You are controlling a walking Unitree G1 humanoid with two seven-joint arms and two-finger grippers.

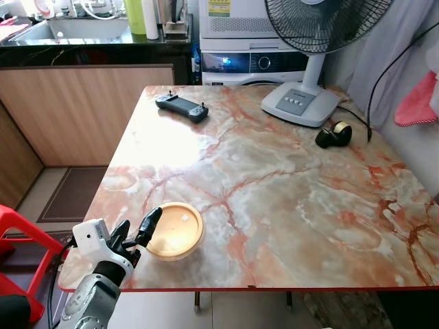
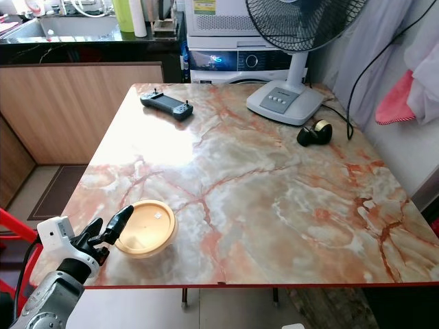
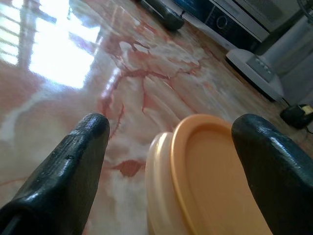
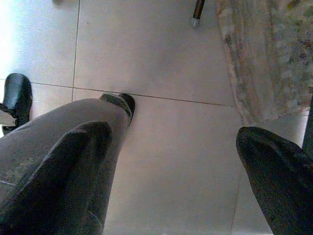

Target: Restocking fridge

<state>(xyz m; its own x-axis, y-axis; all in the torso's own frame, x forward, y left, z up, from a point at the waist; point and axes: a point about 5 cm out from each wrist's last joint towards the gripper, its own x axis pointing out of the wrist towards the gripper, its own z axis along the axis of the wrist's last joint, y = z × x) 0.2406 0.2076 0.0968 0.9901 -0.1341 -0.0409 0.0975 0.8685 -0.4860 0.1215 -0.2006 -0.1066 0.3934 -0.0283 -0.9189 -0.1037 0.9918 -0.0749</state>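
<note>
You have the left gripper (image 1: 137, 229) at the lower left of the frame, its fingers spread at the left edge of the round yellow container (image 1: 175, 230). This container sits with its lid on, near the front edge of the marble table (image 1: 288, 192), so it is easy to reach. The fingers do not pinch it yet. The right gripper (image 4: 171, 161) hangs idle, spread above the tiled floor (image 4: 161, 63).

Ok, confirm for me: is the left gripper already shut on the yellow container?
No, the left gripper stands open, jaws at the left edge of the yellow container.
</note>
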